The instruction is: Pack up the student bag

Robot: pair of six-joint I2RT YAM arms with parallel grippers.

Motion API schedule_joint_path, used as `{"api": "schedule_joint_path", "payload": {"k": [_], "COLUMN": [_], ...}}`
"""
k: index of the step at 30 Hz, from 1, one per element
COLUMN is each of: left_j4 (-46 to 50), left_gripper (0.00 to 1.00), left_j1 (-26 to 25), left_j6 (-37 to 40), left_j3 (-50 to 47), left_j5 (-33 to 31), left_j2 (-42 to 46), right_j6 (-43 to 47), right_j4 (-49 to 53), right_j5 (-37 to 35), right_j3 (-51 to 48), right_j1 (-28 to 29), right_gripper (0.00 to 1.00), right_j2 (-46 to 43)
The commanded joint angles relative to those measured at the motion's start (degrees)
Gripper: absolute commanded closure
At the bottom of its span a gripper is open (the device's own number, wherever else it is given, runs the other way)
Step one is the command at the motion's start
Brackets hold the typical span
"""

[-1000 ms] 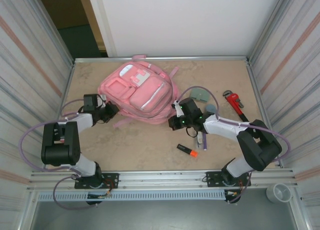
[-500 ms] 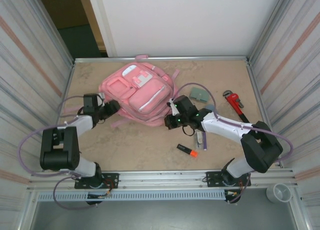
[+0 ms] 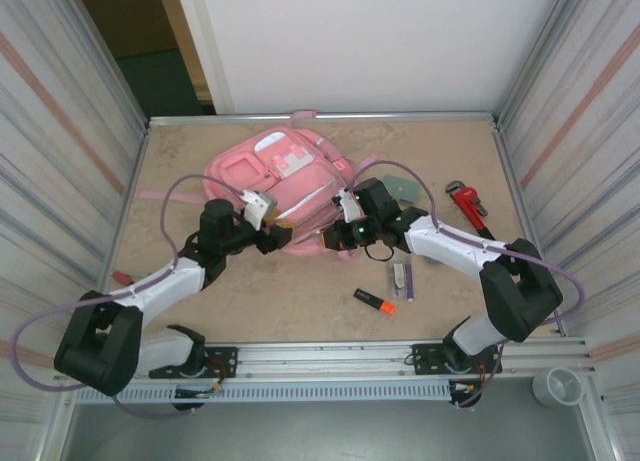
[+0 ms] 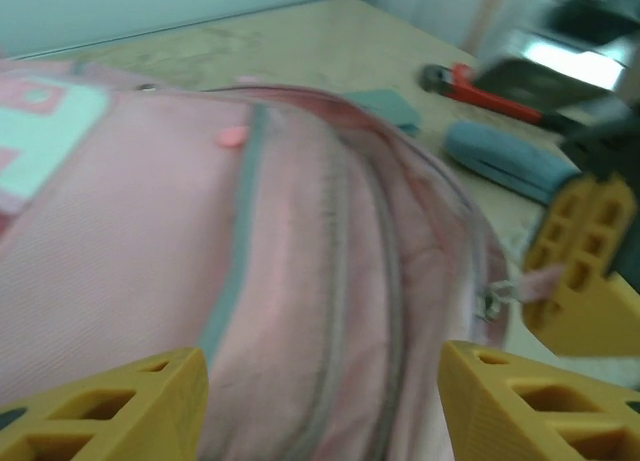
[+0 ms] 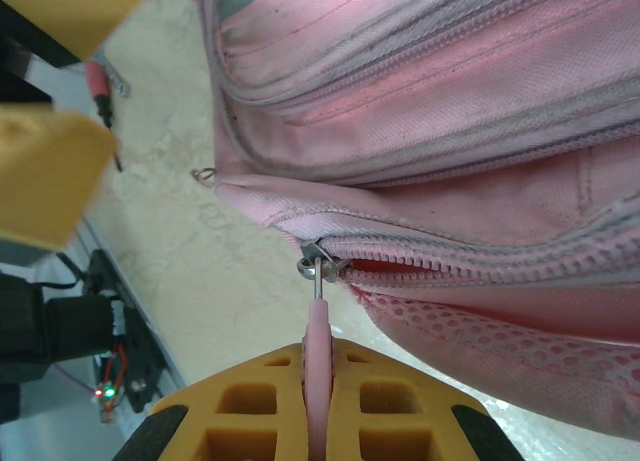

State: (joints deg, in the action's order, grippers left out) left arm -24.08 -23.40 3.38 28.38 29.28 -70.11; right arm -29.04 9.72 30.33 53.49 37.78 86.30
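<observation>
The desk [image 3: 300, 291] carries the student bag [image 3: 285, 176], which lies flat with its pockets facing up, directly ahead of both pincers and between them. The left pincer [image 4: 322, 406] hangs just over the bag's domed front with its jaws wide apart, gripping nothing. The right pincer [image 5: 318, 366] sits at the bag's near edge with its jaws pressed together on the pink pull tab [image 5: 318, 326]. The bag is soft woven cloth that sags and creases where nothing fills it, so it is judged light and limp. It will probably slide or bunch on the smooth desk rather than resist a pull. A pinch on loose cloth would only lift a fold. The firmer places to take hold are the stitched seams, the straps and the zip hardware. The mesh panel [image 5: 480, 331], just ahead of the right pincer and to one side of the tab, looks thin and liable to snag. The zip [image 5: 480, 266] along its upper edge shows a narrow gap with red inside, so this pocket is judged partly open. The slider [image 5: 318, 264], touching the tab's far end, is small metal. The tab itself is a thin flexible strip, easily slipped from a grip. A pull should run in line with the zip while the other pincer pins the cloth nearby. An orange marker [image 3: 375, 302] lies behind the right pincer, toward the arm bases, and a red wrench [image 3: 468, 203] lies well off to its outer side.
</observation>
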Motion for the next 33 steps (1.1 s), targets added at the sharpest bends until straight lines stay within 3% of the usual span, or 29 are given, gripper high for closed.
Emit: {"api": "schedule_joint_path", "payload": {"k": [1, 5, 16, 22, 29, 33], "left_j4": [-0.8, 6.3, 10.3, 12.0, 10.8, 13.2], "left_gripper": [0.41, 0.44, 0.61, 0.99, 1.00, 1.00], "left_j1": [-1.8, -4.9, -6.5, -6.2, -1.0, 0.2], "left_j6": [12.8, 20.3, 22.7, 24.8, 26.0, 26.4], "left_j3": [0.1, 3.3, 11.3, 11.7, 6.8, 7.8], "left_j5": [8.6, 9.7, 9.1, 9.2, 16.4, 19.9], "left_j2": [-2.4, -5.8, -13.3, -14.0, -7.3, -7.2], "right_j6": [-1.0, -0.4, 1.4, 2.6, 3.6, 3.0], "right_j4": [-1.8, -0.5, 0.5, 4.5, 19.9, 23.9], "right_j5": [5.5, 6.1, 8.2, 4.9, -4.2, -11.5], "right_j3": [3.6, 4.2, 5.0, 5.6, 6.4, 8.3], "right_j1": [-0.8, -1.2, -0.7, -1.8, -11.7, -14.5], "right_gripper": [1.00, 1.00, 1.00, 1.00, 1.00, 1.00], "right_j2": [-0.3, -0.5, -0.1, -1.5, -2.3, -2.5]}}
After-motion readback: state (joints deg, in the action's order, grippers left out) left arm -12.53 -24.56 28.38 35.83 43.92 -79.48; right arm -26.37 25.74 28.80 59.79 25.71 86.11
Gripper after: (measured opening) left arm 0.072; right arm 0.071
